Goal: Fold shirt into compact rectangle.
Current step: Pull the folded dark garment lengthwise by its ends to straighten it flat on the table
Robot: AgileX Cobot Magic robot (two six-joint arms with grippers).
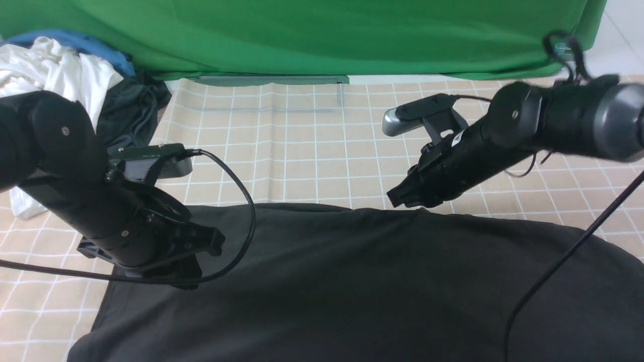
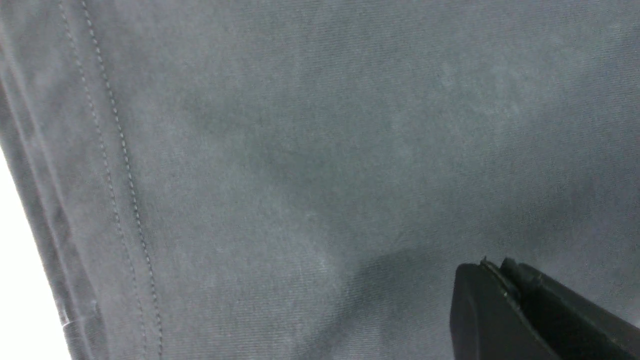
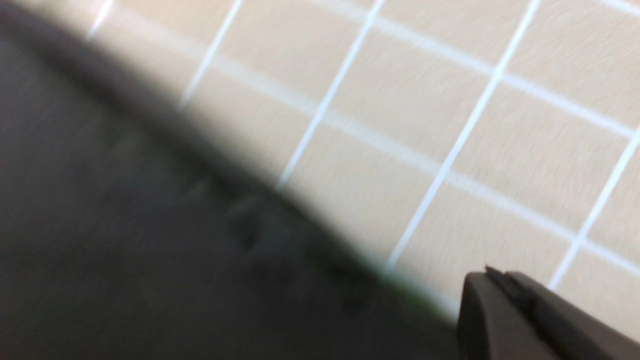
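Fold barely begun, you'd judge: the shirt (image 1: pixel 352 281) lies broad, no rectangle yet.
Its cloth lies under your left gripper (image 2: pixel 492 272), pinched shut and empty; your right gripper (image 3: pixel 495 282), likewise closed, hangs beside its far edge.

Shirt (image 1: pixel 352 286): black, plain side up, no print or label visible. Spread flat and wide over the near part of the beige checked cloth (image 1: pixel 302 151), running off the frame's bottom and right. Far edge nearly straight, dropping in a curve toward the right; left edge slants outward toward the near side. Surface smooth, a few shallow creases. Close up, the hem (image 2: pixel 120 175) shows two parallel stitch rows. Far edge is blurred in the right wrist view.
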